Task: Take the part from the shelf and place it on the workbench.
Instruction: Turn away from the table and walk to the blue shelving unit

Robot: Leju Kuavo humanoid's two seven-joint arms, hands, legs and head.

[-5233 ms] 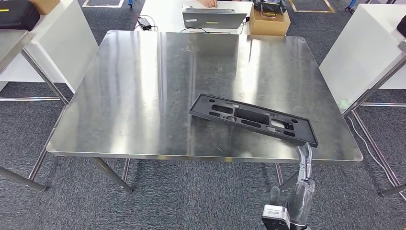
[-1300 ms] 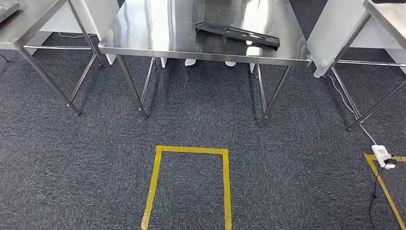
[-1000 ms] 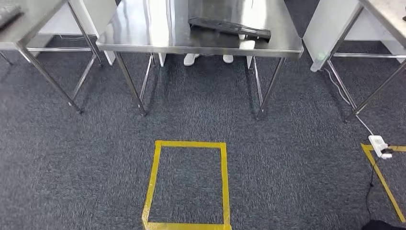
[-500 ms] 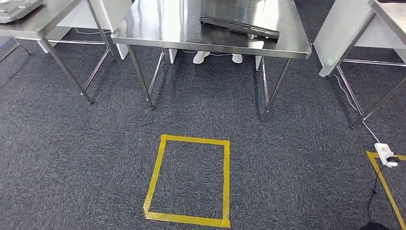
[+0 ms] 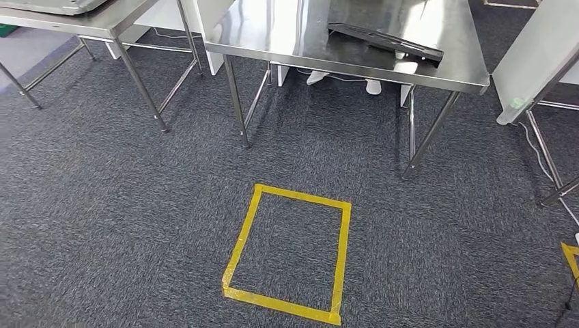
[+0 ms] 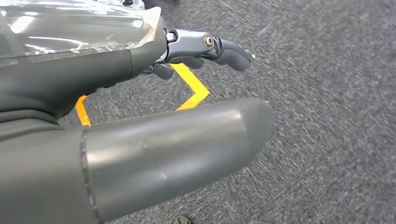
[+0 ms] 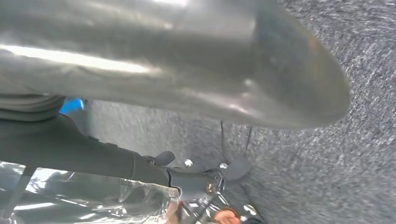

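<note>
The black, long, flat plastic part (image 5: pixel 386 39) lies on the steel workbench (image 5: pixel 273 34), near its right front corner, far ahead of me. My left hand (image 6: pixel 163 149) hangs over the grey carpet with its thumb and darker fingers (image 6: pixel 219 46) stretched apart and nothing in it. In the right wrist view my right hand (image 7: pixel 163 70) also hangs above the carpet, its fingers (image 7: pixel 201 179) apart and holding nothing. Neither hand is near the part.
A yellow tape square (image 5: pixel 290 253) marks the carpet in front of me. A second steel table (image 5: pixel 102 20) stands at the left, a white cabinet (image 5: pixel 539 55) and metal legs (image 5: pixel 546 150) at the right. A person's white shoes (image 5: pixel 317 76) show under the workbench.
The camera has moved back from the workbench and swung, so the table now sits at the top right. The part stays on the table. The right hand has left the table's edge.
</note>
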